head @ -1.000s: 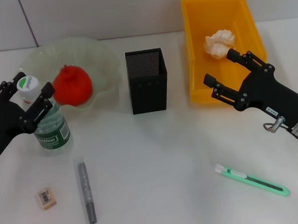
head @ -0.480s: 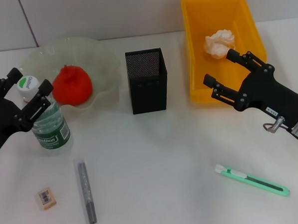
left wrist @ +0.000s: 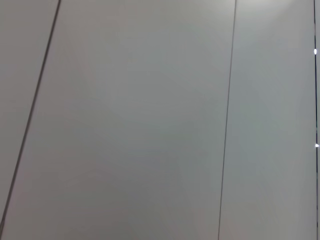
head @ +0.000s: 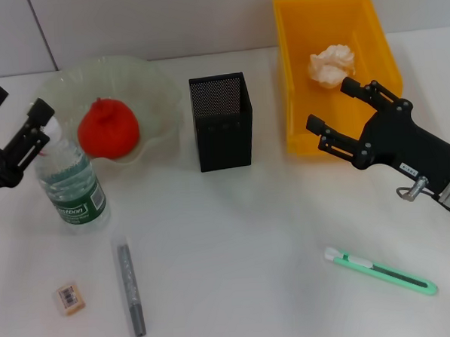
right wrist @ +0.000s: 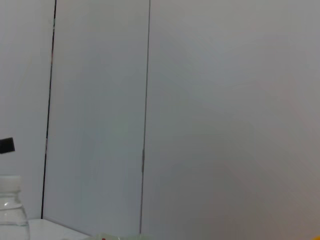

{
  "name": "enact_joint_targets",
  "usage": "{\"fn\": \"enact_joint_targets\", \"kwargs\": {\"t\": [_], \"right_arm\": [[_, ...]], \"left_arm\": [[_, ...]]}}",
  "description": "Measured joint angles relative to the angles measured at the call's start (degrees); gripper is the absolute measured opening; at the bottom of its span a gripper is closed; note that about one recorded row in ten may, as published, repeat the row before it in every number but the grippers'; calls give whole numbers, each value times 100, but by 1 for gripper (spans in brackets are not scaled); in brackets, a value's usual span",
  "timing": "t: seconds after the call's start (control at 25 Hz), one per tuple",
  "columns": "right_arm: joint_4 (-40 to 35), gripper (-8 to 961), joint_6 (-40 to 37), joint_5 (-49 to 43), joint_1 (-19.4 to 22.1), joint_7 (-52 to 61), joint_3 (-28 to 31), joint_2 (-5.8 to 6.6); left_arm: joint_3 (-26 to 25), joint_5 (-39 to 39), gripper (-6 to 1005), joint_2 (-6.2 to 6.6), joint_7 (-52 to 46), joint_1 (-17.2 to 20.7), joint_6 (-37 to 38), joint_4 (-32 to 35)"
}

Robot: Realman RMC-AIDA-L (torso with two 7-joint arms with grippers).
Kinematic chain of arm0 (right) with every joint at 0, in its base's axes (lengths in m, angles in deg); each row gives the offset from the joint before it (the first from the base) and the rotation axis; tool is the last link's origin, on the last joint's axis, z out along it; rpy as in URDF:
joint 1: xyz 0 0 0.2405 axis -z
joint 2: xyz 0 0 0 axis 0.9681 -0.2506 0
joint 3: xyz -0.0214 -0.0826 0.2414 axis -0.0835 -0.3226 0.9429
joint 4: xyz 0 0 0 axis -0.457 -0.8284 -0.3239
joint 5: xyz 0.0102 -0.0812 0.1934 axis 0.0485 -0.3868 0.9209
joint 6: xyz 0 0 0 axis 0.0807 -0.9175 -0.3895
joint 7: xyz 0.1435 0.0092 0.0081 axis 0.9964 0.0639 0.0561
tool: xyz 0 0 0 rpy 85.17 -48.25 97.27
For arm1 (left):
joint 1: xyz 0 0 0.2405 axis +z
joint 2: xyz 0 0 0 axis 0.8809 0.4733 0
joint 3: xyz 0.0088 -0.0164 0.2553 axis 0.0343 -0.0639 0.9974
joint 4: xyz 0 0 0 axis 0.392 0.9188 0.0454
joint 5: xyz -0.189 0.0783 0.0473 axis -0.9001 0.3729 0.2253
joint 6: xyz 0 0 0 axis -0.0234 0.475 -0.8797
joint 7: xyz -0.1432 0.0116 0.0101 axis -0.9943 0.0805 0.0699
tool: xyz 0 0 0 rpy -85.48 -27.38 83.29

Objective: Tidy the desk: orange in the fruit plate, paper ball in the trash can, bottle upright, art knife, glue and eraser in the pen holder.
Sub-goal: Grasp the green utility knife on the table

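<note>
Overhead, a white desk (head: 250, 212) holds a half-finished tidy-up. An orange (head: 108, 128) already sits in the pale green fruit plate (head: 156, 85), a crumpled paper ball (head: 332, 64) lies in the yellow trash can (head: 292, 82), and a water bottle (head: 69, 180) stands upright near the desk's left side. The left claw (head: 15, 123) hovers with fingers spread, empty, just beside the bottle's cap. The right claw (head: 341, 113) hangs spread and empty over the near rim of the trash can.

Three items remain for the black mesh pen holder (head: 221, 122) at centre: a green art knife (head: 381, 270) lying flat at front right, a grey glue stick (head: 130, 290) at front left, and a small eraser (head: 69, 297) beside it.

Judging by position, the knife suits the right claw. A good pick would come straight down across the handle's narrow width, near its middle, then tip it upright over the holder's mouth.

Open desk surrounds the knife, though it lies close to the front edge. The holder's rim and the trash can wall are the obstacles on the way.
</note>
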Motion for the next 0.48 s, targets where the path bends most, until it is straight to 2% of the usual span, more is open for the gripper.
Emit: {"fn": "enact_joint_targets", "kwargs": {"t": [0.2,0.28,0.32,0.36,0.48], "right_arm": [[1,828,103,-22,-10,13,-12,0],[8,828,149,-32,-27,134,-19,1],[8,827,149,-32,-27,134,-19,1],[5,827,152,-36,-30,223,-21,6],[-141,827,144,-104,-16,555,-34,15]], "left_arm": [[-50,18,794,72,-168,-5,47,80],[-37,45,793,163,-338,-52,52,163],[-37,45,793,163,-338,-52,52,163],[-2,53,793,232,-402,-88,42,237],[4,53,792,250,-408,-99,38,250]]}}
